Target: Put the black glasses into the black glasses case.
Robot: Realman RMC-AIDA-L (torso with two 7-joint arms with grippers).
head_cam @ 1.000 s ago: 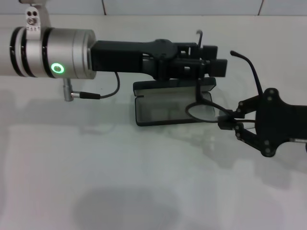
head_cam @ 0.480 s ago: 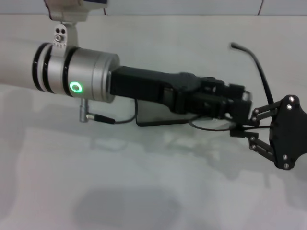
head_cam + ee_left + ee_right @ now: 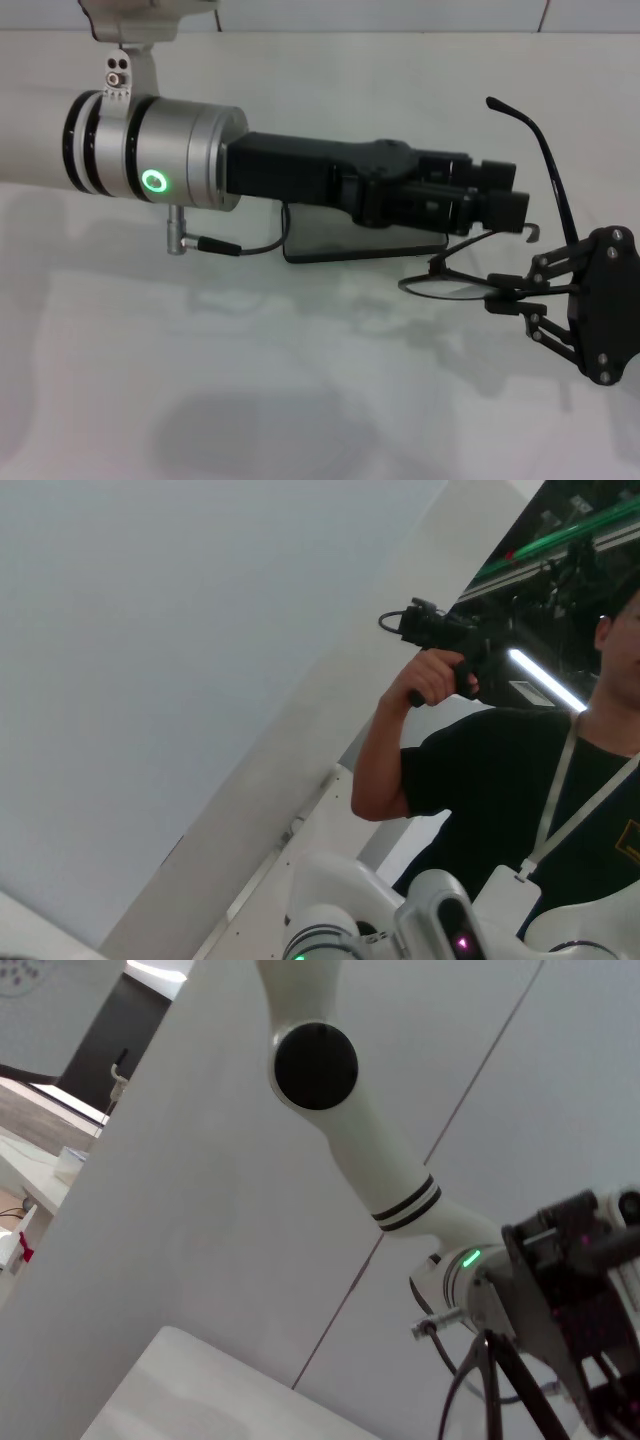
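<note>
- Since half a second ago, the left gripper (image 3: 500, 195) has drawn back a little from the right gripper (image 3: 497, 298), and the black glasses (image 3: 455, 285) now show clear of it, where before it hid most of the frame.
- Largest in the head view is the left arm (image 3: 150, 145), lying across the white table (image 3: 200, 400) with its gripper above the black glasses case (image 3: 330, 245). Its jaws are parted.
- Under that arm the case sits on the table; only its near edge and part of its body show, so I cannot tell from here how wide the lid stands.
- At the right, the right gripper is clenched on the glasses at the frame, holding them in the air just beside the case, one lens toward it and one temple arm (image 3: 545, 150) sticking upward.
- Judged from this, the pickup is done. Carrying the glasses over the case, lowering them in and letting go all remain.
</note>
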